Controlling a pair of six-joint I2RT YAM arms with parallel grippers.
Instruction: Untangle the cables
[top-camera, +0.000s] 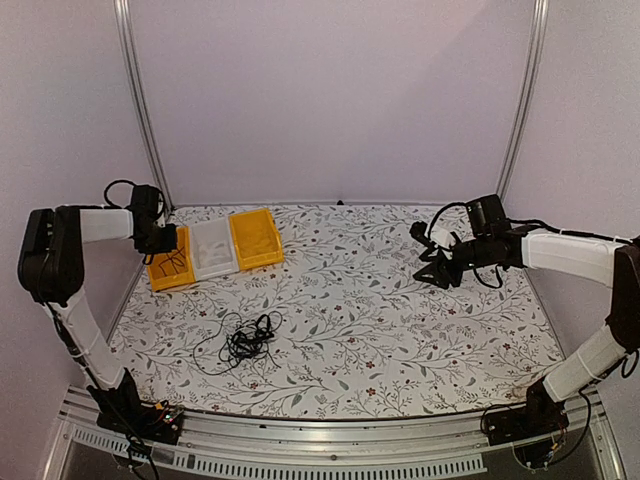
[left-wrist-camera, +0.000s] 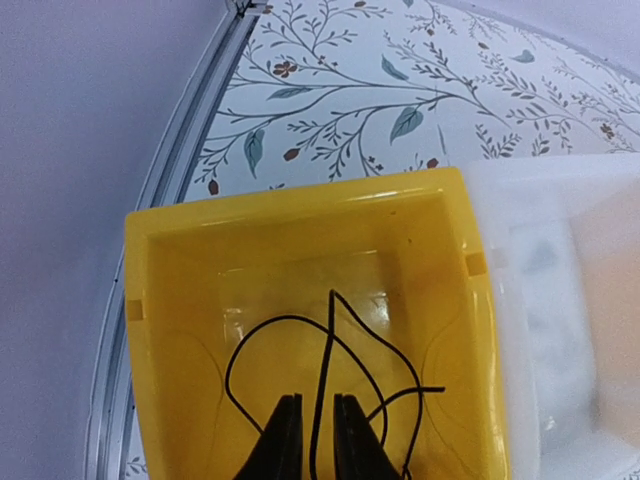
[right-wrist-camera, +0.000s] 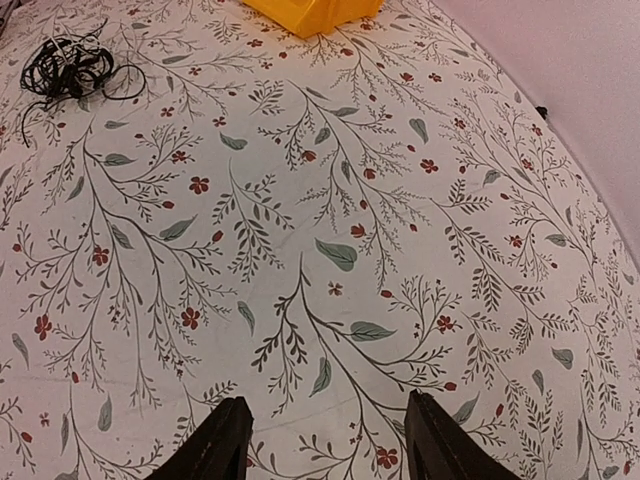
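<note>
A loose tangle of thin black cables (top-camera: 250, 338) lies on the floral table at front left; it also shows far off in the right wrist view (right-wrist-camera: 65, 65). One separate thin black cable (left-wrist-camera: 345, 330) lies looped inside the left yellow bin (left-wrist-camera: 300, 200). My left gripper (left-wrist-camera: 315, 410) hovers over that bin (top-camera: 172, 268). Its jaws are a narrow gap apart, and the cable runs between them without being pinched. My right gripper (top-camera: 432, 272) is partly open and empty above bare table at the right, as the right wrist view (right-wrist-camera: 328, 400) shows.
A white bin (top-camera: 212, 248) and a second yellow bin (top-camera: 255, 238) stand in a row right of the left yellow bin. Metal frame posts rise at the back corners. The table's left rail runs beside the bin (left-wrist-camera: 170, 200).
</note>
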